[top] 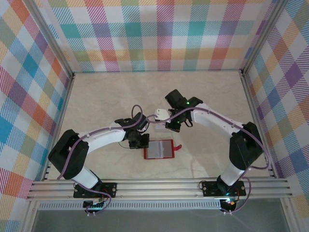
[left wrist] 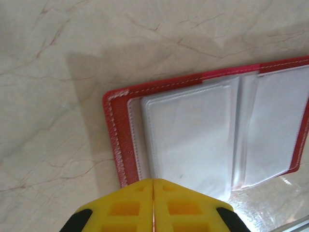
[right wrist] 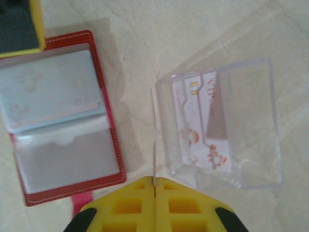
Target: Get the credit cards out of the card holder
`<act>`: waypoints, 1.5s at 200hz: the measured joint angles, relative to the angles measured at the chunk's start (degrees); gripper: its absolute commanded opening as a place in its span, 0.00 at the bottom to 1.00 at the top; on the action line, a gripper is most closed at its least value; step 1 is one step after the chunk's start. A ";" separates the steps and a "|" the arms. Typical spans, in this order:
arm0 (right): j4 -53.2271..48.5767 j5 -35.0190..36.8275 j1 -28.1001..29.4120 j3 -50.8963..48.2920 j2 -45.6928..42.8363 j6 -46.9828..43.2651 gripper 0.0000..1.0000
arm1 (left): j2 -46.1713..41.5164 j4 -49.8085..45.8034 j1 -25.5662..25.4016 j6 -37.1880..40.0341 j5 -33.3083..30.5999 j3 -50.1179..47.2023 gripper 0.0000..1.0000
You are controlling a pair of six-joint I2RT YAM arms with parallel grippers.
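Right hand (right wrist: 154, 180), clamped on a credit card (right wrist: 154, 135) seen edge-on, should centre over the clear box (right wrist: 251, 96) at frame right before letting it drop.

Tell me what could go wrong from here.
1. The right gripper pinches what looks like a thin card edge-on, right at the wall of the clear box; released here, it may fall outside.
2. The shut left gripper sits at the edge of the card holder; any drag could slide or fold it.
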 measured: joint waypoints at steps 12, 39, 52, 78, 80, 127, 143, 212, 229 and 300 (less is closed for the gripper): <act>-1.44 0.52 -0.11 2.93 2.34 -2.32 0.00 | -0.61 -0.04 0.02 -0.11 -0.24 -0.94 0.09; -4.28 1.51 -0.46 8.81 6.80 -6.73 0.00 | -2.32 -0.20 0.00 -0.55 -0.94 -3.04 0.09; -5.57 1.97 -0.52 11.37 8.81 -8.22 0.00 | -3.30 -0.20 0.00 -0.90 -1.05 -3.80 0.09; -7.80 2.73 -0.68 15.63 12.74 -10.60 0.00 | -4.52 -0.17 0.02 -1.49 -1.44 -4.98 0.09; -7.87 2.84 -0.70 15.80 12.92 -10.71 0.00 | -4.57 -0.22 0.02 -1.51 -1.44 -5.03 0.09; -10.36 4.35 -0.85 19.52 17.66 -12.72 0.00 | -5.25 -0.24 0.02 -1.53 -1.46 -5.81 0.09; -10.93 4.46 -0.85 19.93 18.49 -13.20 0.00 | -5.64 -0.20 0.07 -1.53 -1.46 -5.88 0.09; -12.79 4.28 -0.85 21.29 22.36 -13.46 0.00 | -6.58 -0.20 0.44 -1.68 -1.49 -6.82 0.09; -12.72 4.11 -0.85 21.33 22.77 -13.46 0.07 | -6.60 -0.20 0.46 -1.68 -1.49 -6.82 0.09; -8.57 4.79 -0.85 21.33 22.86 -13.05 0.19 | -6.60 -0.20 0.79 -1.68 -1.46 -6.82 0.09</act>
